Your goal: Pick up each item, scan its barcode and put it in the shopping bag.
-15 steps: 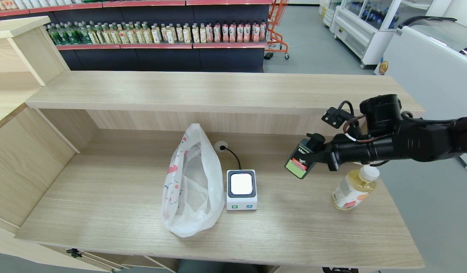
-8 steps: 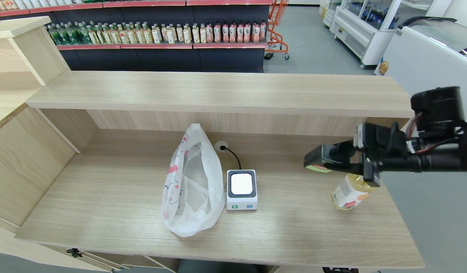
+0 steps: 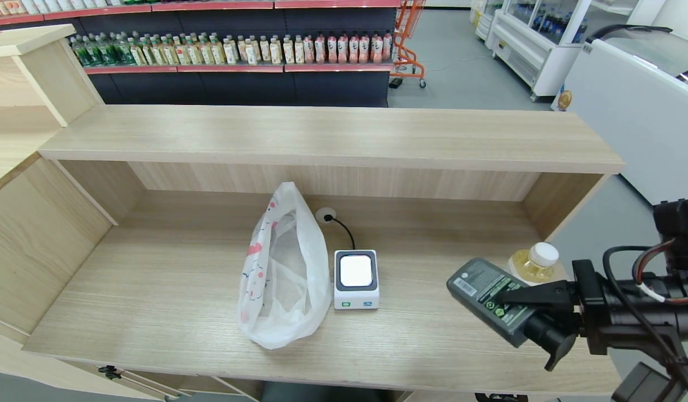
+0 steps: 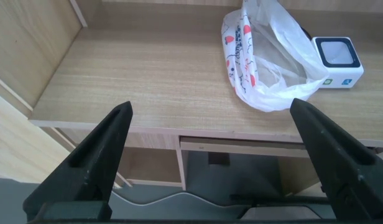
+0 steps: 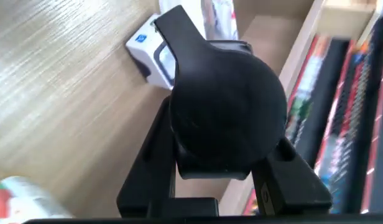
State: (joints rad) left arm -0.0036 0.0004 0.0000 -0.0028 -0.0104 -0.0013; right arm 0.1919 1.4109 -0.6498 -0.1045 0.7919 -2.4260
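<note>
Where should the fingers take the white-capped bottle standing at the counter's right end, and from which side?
Probably around the round body of the bottle, below the neck, coming in level from the robot's right: it stands upright by the open right edge of the counter. The right gripper holds a dark container, so that must go first.

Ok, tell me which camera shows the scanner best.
The head view: the scanner sits whole and unobstructed on the counter, lit window facing up, beside the bag. The left wrist view shows it farther off, against the bag. The right wrist view catches one corner behind the held pack.
</note>
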